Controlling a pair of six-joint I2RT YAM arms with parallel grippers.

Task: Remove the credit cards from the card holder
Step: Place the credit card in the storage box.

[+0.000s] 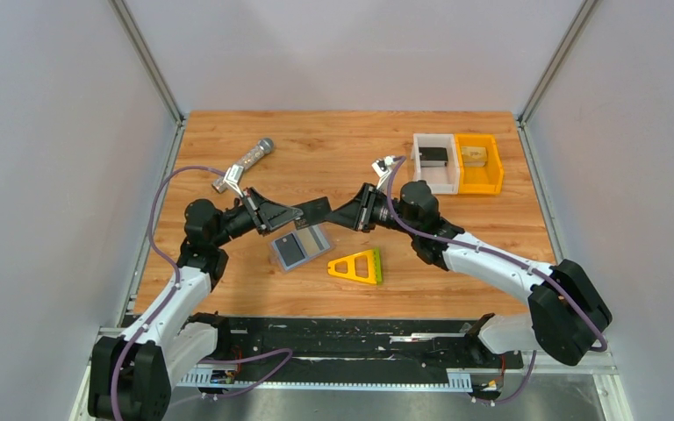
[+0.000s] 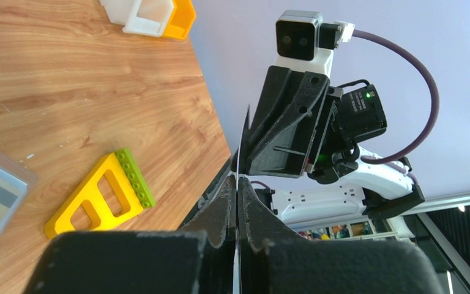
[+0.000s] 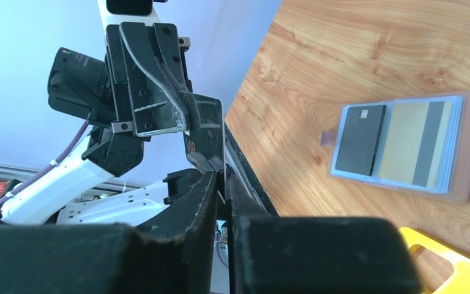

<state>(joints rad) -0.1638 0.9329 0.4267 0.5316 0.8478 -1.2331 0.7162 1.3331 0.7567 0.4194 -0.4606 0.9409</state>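
Dark card [image 1: 316, 210] pinched from both ends
Left jaws and right jaws each clamp tight on one end.

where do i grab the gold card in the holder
The gold card lies flat in the open holder, so only a thin edge offers. Come from above, tilted low, at whichever edge its sleeve leaves open; which one is unclear here.

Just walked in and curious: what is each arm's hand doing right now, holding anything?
Left gripper: fingers closed on the dark card.
Right gripper: fingers closed on the same dark card.
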